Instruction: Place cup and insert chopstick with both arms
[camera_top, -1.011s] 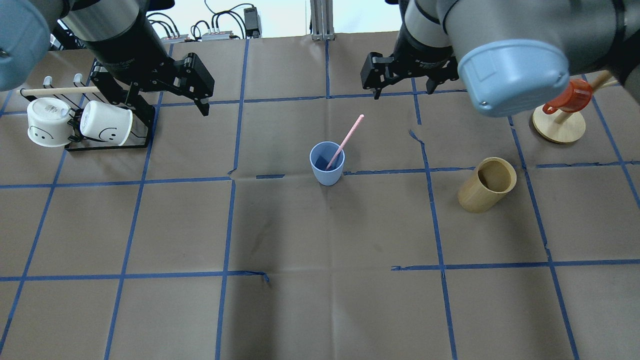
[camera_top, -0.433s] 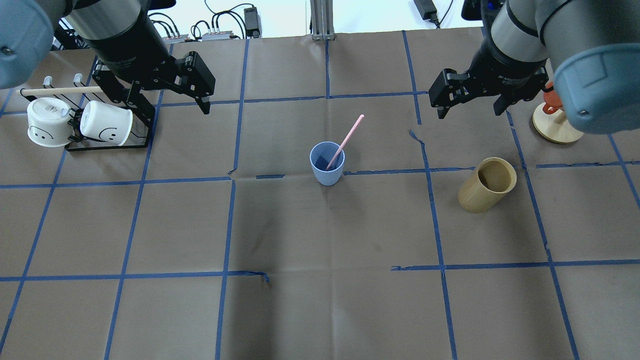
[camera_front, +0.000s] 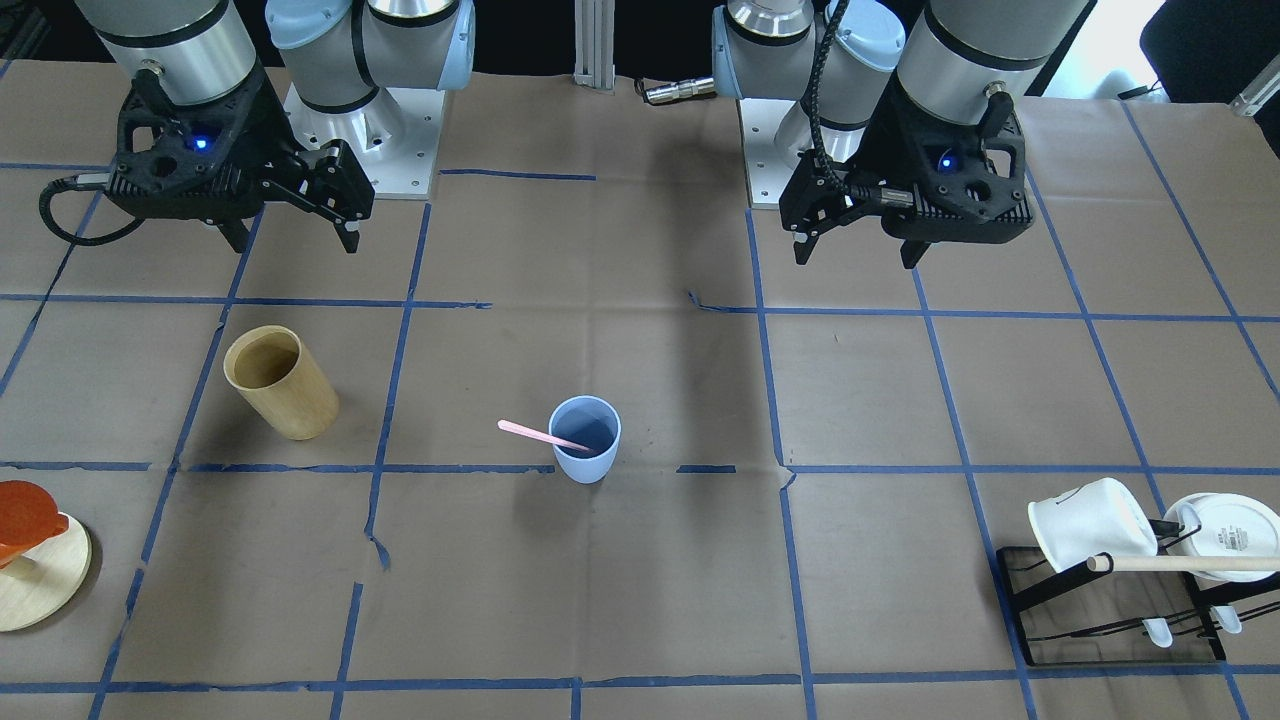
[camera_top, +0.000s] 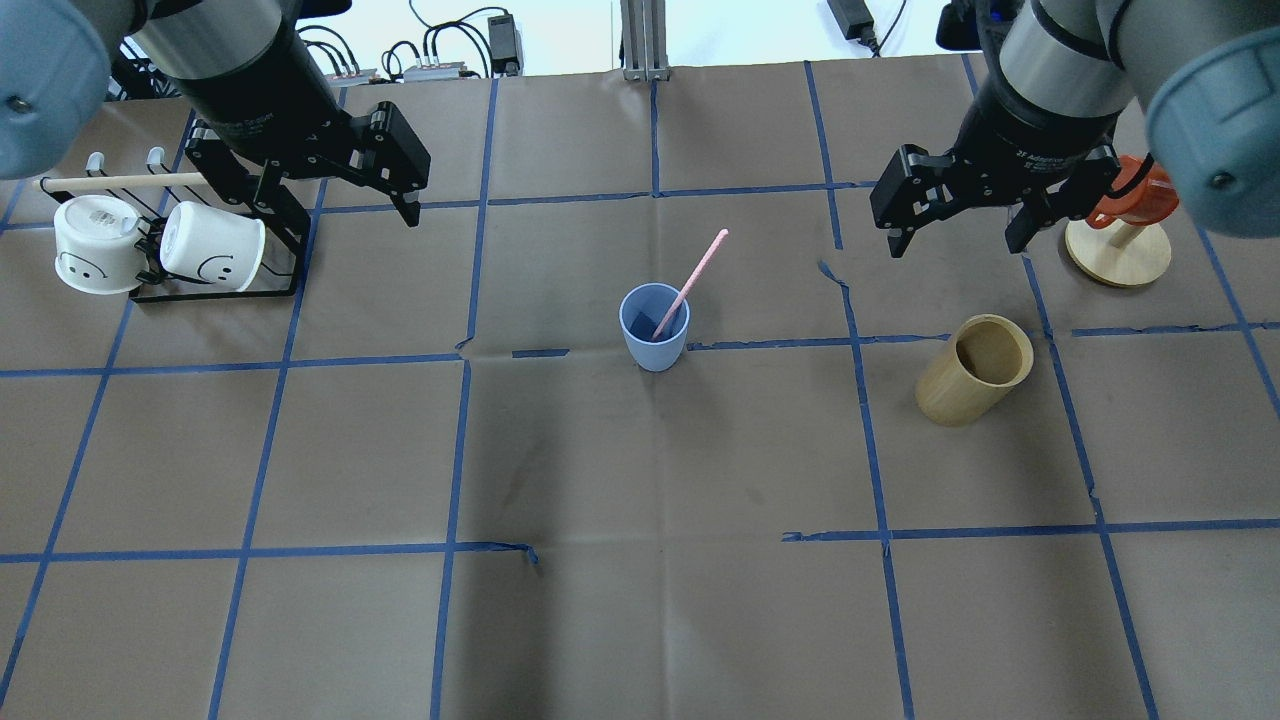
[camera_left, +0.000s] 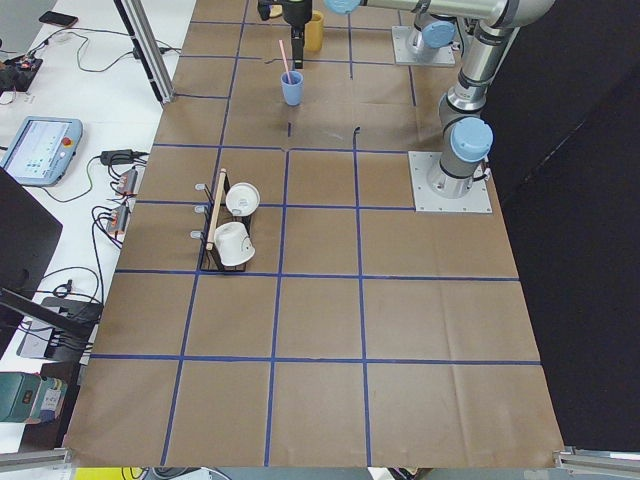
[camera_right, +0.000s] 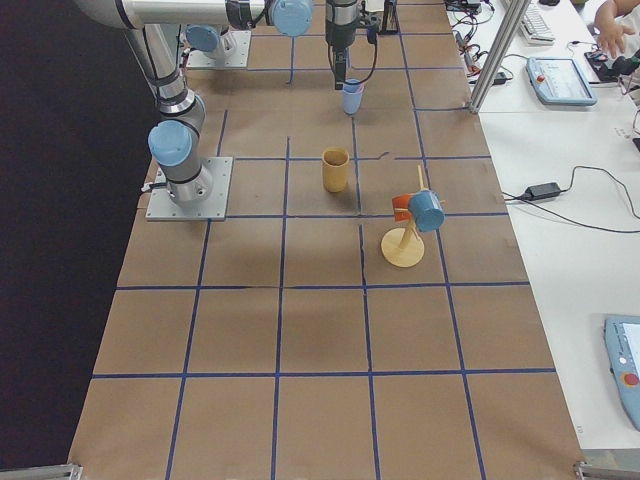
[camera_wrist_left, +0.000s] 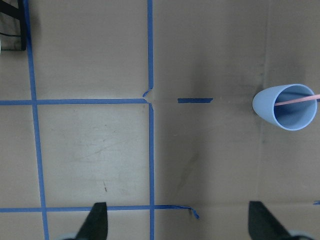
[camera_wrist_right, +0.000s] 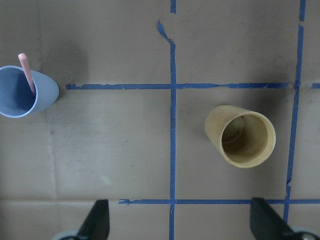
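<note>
The pale blue cup (camera_top: 655, 358) stands upright near the table's middle, and it also shows in the front view (camera_front: 585, 462). The pink chopstick (camera_top: 703, 262) leans inside it with its top sticking out over the rim, as both the left wrist view (camera_wrist_left: 300, 100) and the right wrist view (camera_wrist_right: 25, 70) show. My left gripper (camera_top: 350, 225) is open and empty, raised at the far left beside the mug rack. My right gripper (camera_top: 955, 245) is open and empty, raised at the far right above the tan cup.
A tan wooden cup (camera_top: 960, 390) stands right of the blue cup. Two white mugs (camera_top: 210, 245) and a wooden dowel (camera_top: 110, 182) sit on a black rack (camera_top: 215, 290) at the far left. A red mug (camera_top: 1135, 195) hangs on a wooden stand (camera_top: 1120, 255) at the far right.
My right arm has swung to the right, away from the table's middle, with its gripper open. The left arm, the cup and the chopstick have not moved.
</note>
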